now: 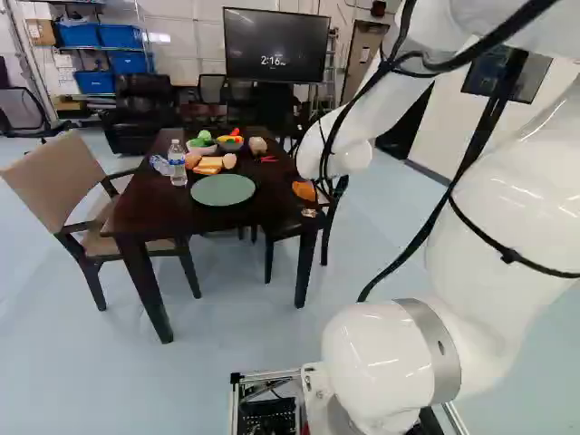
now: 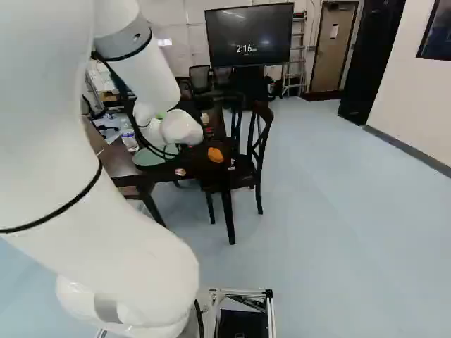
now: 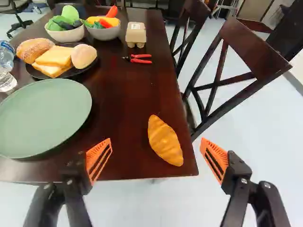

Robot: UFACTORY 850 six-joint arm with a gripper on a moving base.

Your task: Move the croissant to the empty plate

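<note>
"Croissant [image 3: 165,141] delivered?"

"No. It lies on the dark wooden table [image 3: 128,94], near a corner, ahead of the gripper [image 3: 156,158], whose fingers are spread wide and hold nothing."

"And the green plate [image 3: 45,116]?"

"Empty, on the same table. So nothing looks done: the grasp, lift, carry and setting down all seem left."

So the floor [image 2: 338,211] is pale blue-gray and kinda shiny, with a dark wood table [image 3: 128,90] on it. Tan armchair [image 1: 54,177] on the left, cross-back wooden chair [image 3: 255,49] on the right. Far left's got blue bins [image 1: 118,36] on shelves, then there's a big black screen [image 1: 276,50] in front of the whitish far wall [image 2: 184,56], and a brown door [image 2: 331,56] far right. White right wall [image 2: 416,98], dark baseboard [image 2: 409,148].
</note>
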